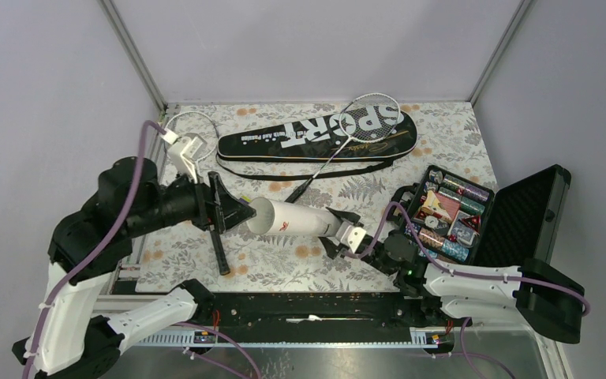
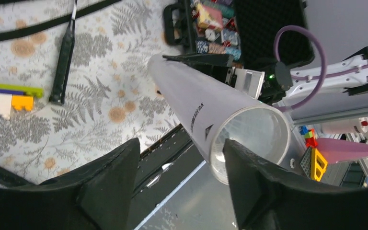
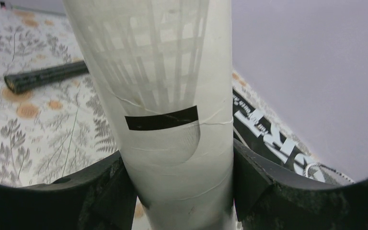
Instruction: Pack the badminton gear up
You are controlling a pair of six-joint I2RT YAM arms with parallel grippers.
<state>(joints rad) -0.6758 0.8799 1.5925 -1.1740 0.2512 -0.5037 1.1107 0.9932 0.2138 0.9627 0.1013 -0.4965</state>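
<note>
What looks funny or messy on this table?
The white tube is not standing: the right gripper clamps one end and holds it sideways, open mouth toward the open left gripper. One racket lies slanted on top of the black bag, not inside.

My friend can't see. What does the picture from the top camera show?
The right gripper holds one end of a long white tube, and the open left gripper faces its open end. Behind them a racket lies across a black bag lettered SPORT; an open case of colourful items sits at the right.
</note>
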